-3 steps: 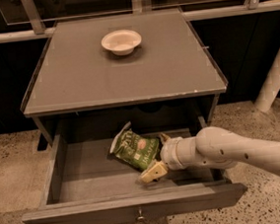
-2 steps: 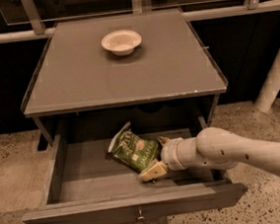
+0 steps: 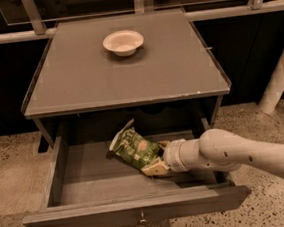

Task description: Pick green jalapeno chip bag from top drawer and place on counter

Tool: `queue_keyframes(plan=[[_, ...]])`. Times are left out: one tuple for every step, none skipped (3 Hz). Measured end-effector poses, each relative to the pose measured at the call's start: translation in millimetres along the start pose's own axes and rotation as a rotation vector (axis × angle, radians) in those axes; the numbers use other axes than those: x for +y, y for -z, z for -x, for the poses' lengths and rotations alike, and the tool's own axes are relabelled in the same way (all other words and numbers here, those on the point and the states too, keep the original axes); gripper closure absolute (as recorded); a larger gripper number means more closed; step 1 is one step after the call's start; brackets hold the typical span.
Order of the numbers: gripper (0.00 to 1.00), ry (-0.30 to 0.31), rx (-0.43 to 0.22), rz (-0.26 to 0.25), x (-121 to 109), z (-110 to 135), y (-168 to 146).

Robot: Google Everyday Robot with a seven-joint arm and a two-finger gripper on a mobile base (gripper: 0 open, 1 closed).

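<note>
The top drawer [image 3: 136,209] stands pulled out toward 6 o'clock from beneath the counter [image 3: 124,82], with its front panel nearest the onlooker and a small metal knob [image 3: 141,217] at the centre of that panel. The green jalapeno chip bag [image 3: 132,147] is inside the drawer, near the centre. It is tilted, with its white top edge pointing to 10 o'clock and its lower end pointing to 4 o'clock. The arm [image 3: 246,155] enters from 4 o'clock, crosses the drawer's right wall and ends at the gripper [image 3: 156,157], which is located at the bag's 4 o'clock end. The two tan fingers [image 3: 155,168] are closing on that end of the bag, one above it and one below it. Whether the bag touches the drawer floor cannot be determined. On the counter, a white bowl [image 3: 123,42] sits upright toward 12 o'clock, well apart from the drawer. A white post [image 3: 279,82] leans at 3 o'clock beside the cabinet, above a speckled floor [image 3: 16,163].
</note>
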State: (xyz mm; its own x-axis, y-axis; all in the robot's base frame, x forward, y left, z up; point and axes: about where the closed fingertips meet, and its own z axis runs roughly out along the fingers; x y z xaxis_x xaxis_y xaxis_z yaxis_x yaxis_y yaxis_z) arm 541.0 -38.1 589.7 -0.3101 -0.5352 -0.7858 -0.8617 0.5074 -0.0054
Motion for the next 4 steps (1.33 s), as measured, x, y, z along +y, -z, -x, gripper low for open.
queue_keyframes(plan=[[0.87,0.000,0.000,0.000,0,0,0],[1.00,0.014,-0.020,0.040,6,8,5],[1.00,-0.009,0.004,0.064,18,12,29],[1.00,-0.046,0.064,0.055,37,21,62]])
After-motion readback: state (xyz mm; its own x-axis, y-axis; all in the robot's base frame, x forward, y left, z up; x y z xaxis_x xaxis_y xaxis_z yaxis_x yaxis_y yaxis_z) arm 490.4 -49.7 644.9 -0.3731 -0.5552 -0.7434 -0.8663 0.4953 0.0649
